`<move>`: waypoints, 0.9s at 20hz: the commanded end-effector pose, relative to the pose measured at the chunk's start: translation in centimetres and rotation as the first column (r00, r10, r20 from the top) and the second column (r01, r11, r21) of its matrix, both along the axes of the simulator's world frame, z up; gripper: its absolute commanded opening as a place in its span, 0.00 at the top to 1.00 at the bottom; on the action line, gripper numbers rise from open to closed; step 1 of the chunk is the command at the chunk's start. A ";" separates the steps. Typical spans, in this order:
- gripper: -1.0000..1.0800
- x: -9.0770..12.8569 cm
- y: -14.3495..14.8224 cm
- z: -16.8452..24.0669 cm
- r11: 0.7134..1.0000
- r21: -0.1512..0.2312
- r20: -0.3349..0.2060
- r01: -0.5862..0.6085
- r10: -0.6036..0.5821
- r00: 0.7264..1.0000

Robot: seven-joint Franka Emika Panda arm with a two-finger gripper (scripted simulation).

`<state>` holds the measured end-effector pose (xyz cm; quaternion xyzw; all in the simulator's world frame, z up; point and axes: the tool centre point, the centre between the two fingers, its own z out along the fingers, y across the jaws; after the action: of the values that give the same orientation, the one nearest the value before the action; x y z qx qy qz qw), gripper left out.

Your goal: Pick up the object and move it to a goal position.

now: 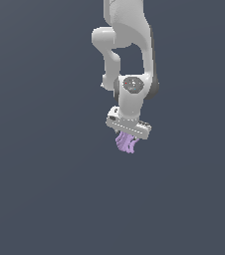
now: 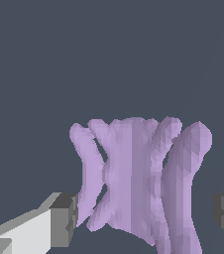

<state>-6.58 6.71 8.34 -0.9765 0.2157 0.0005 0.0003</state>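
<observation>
Now the gripper (image 1: pixel 128 133) sits over the purple object (image 1: pixel 126 143), jaws wide at its three and nine o'clock, so squeeze slowly and evenly before lifting.

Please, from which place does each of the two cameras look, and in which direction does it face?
Exterior view: off the arm, exact place unknown; it faces the white arm, whose gripper has the purple object under it.
Wrist view: on the wrist, looking along the gripper at the purple object; two dark fingertips show, one on each side of it.
Shared: both show the gripper, the purple object and plain dark background.
</observation>
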 end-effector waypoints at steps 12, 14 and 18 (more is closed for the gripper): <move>0.04 -0.3 0.3 -2.3 1.000 -0.001 0.000 0.008 -0.008 1.000; 0.04 -0.3 0.3 -3.4 1.000 -0.001 0.001 0.008 -0.008 1.000; 0.04 -0.3 0.3 -4.8 1.000 -0.001 0.001 0.010 -0.010 1.000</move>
<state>-6.95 6.99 4.02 -0.9755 0.2201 0.0006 -0.0002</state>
